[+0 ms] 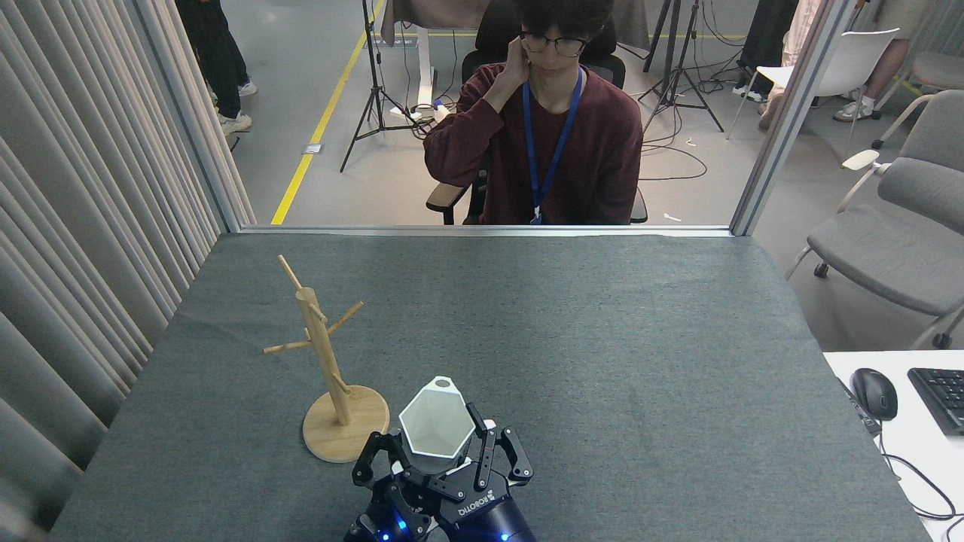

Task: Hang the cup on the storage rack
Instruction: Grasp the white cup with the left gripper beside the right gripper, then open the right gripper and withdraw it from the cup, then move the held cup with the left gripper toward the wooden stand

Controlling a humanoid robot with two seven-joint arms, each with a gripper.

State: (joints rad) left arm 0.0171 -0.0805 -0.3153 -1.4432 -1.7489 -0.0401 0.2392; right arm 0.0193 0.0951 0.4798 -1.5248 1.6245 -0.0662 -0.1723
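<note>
While clamped in the tool point(440, 459), the cup point(437, 423) sits beside the storage rack point(331, 376).

Beyond the far edge of the grey-felted counter point(602, 339): a person point(553, 128) seated in a dark chair, maroon top, blue lanyard point(553, 150), one hand raised to the head. Along the counter's left edge, pale pleated curtains point(83, 226). Off the right edge, a grey armchair point(896, 233); nearer, a white desk point(904, 444) bearing a black mouse point(874, 393) and keyboard point(941, 397). Farther back, tripods point(373, 90) on a floor marked with a yellow line point(324, 120).
</note>
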